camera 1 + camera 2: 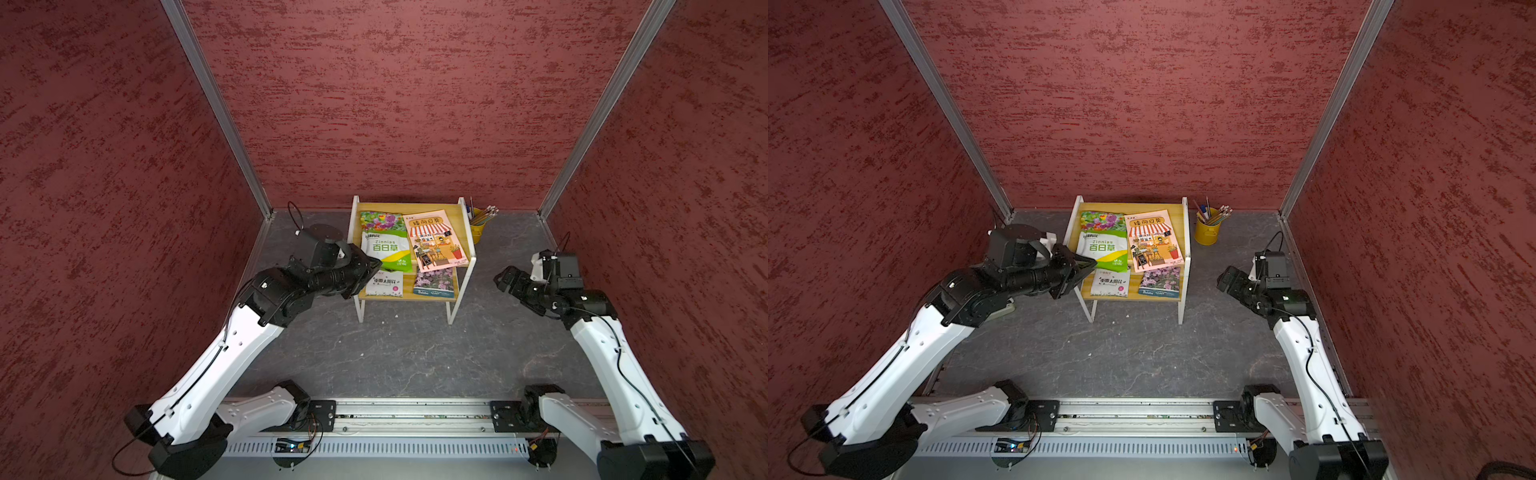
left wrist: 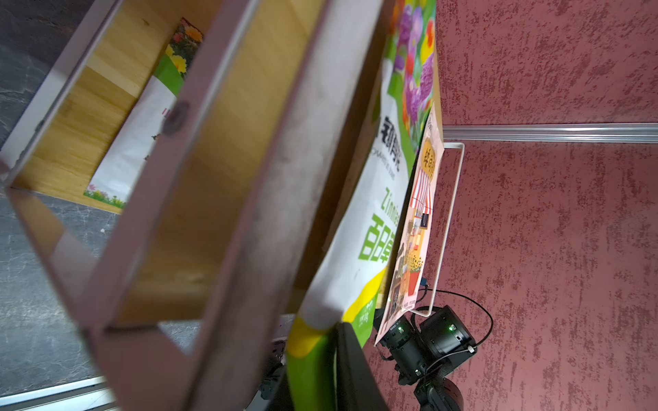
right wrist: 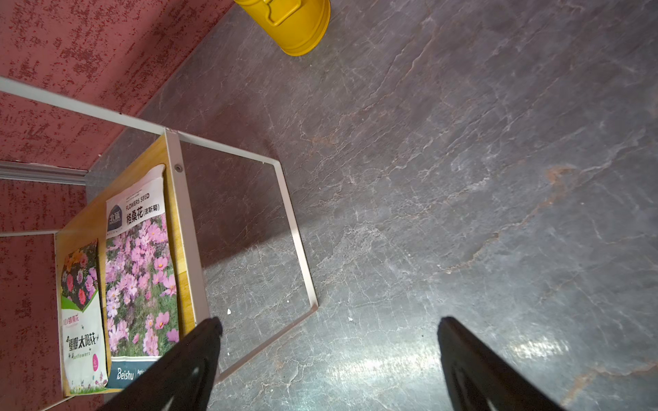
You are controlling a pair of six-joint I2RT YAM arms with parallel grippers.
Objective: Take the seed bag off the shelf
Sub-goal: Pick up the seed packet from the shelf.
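Shelf (image 1: 415, 206) sits at the back wall. The seed bag (image 1: 384, 243) lies flat on the left half of its upper board, long axis front to back, front edge overhanging. My left gripper (image 1: 372, 265) reaches in slanting down from the left, jaws pinched on the bag's near-left corner. My right gripper (image 3: 329, 323) hangs well apart, fingers wide, empty.
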